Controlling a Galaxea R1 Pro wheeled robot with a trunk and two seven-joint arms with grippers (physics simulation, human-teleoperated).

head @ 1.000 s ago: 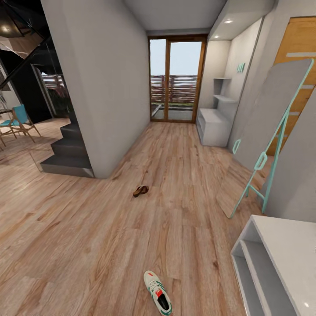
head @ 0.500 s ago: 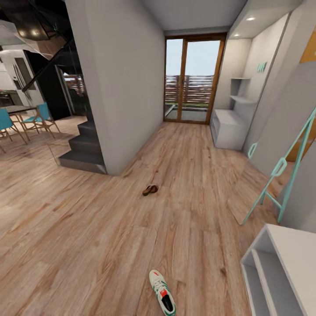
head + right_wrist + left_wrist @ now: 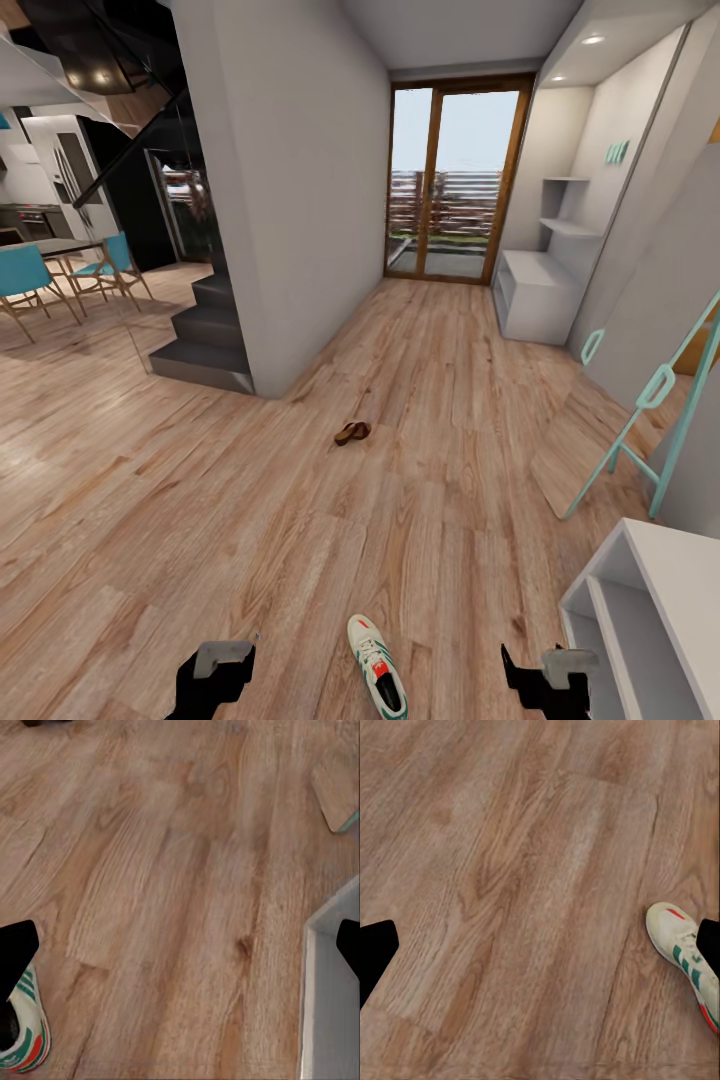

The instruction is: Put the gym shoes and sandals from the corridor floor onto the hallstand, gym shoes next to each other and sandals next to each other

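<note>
The floor, light-brown wood planks, is stretching from the near foreground down the corridor to a glass door at the far end. A grey wall is standing at the left of the corridor, with dark stairs at its foot and blue chairs beyond them. A tall mirror on a teal frame is leaning at the right side.

A pale-grey rack is sitting at the near right, its flat top and open shelves showing; the right wrist view is catching its edge. A similar grey bench unit with shelves above is standing far down the corridor by the door.

One gym shoe is lying on the floor near the robot, between the two arms, toe pointing away down the corridor. In the left wrist view the shoe is resting beside one fingertip, apart from the claw. In the right wrist view its heel is lying next to a fingertip.

The left gripper and right gripper are hanging low over the floor, each with fingers spread wide and holding nothing.

A sandal is lying farther off, mid-corridor, near the wall's corner.
</note>
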